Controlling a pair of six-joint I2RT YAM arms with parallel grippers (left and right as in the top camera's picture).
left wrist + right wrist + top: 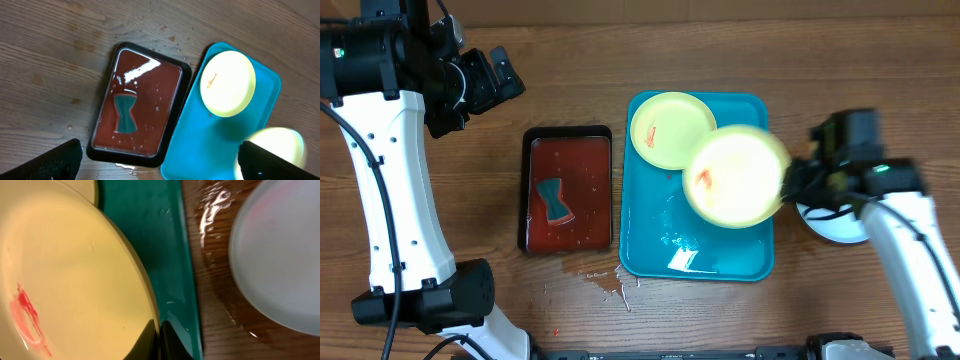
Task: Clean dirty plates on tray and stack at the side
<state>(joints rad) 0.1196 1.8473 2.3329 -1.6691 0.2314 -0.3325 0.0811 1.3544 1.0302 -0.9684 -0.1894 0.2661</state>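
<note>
The turquoise tray [650, 250] lies at the table's middle. One pale yellow-green plate [670, 128] with a small red mark lies in its far end; it also shows in the left wrist view [227, 82]. My right gripper [790, 182] is shut on the right rim of a second plate [735, 175], held above the tray's right side. In the right wrist view the fingers [159, 330] pinch that plate [65, 280], which carries a red smear. A third, whitish plate [832, 225] lies on the table right of the tray, under my right arm. My left gripper [495, 75] is open and empty, high at the back left.
A black-rimmed dark red tray [567, 150] left of the turquoise tray holds a teal sponge [556, 200] in reddish water. Water is spilled on the wood in front of both trays [605, 280] and beside the third plate [212, 210].
</note>
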